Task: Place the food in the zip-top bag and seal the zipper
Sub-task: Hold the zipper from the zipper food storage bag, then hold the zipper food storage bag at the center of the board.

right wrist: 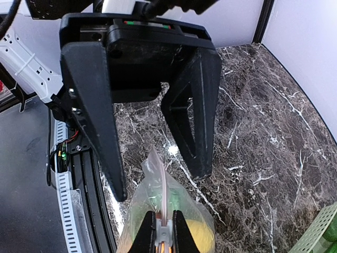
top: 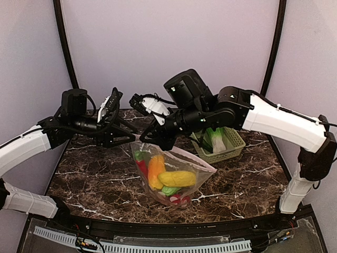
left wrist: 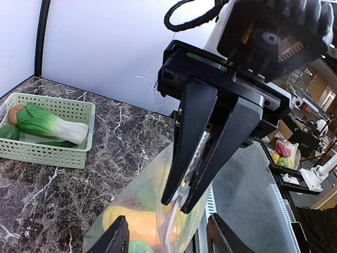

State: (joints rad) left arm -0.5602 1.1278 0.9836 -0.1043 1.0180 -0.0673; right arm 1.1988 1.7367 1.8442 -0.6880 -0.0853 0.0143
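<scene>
Marble tabletop: R jaws clamped on zipper of zip-top bag w/ food, L jaws apart.

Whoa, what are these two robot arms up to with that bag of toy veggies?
They're sealing toy vegetables into a clear zip-top bag. The right gripper pinches the bag's zipper strip, holding that edge up; corn and other pieces are already inside. The left gripper is open beside it, gripping nothing. A bok choy lies in the green basket.
</scene>
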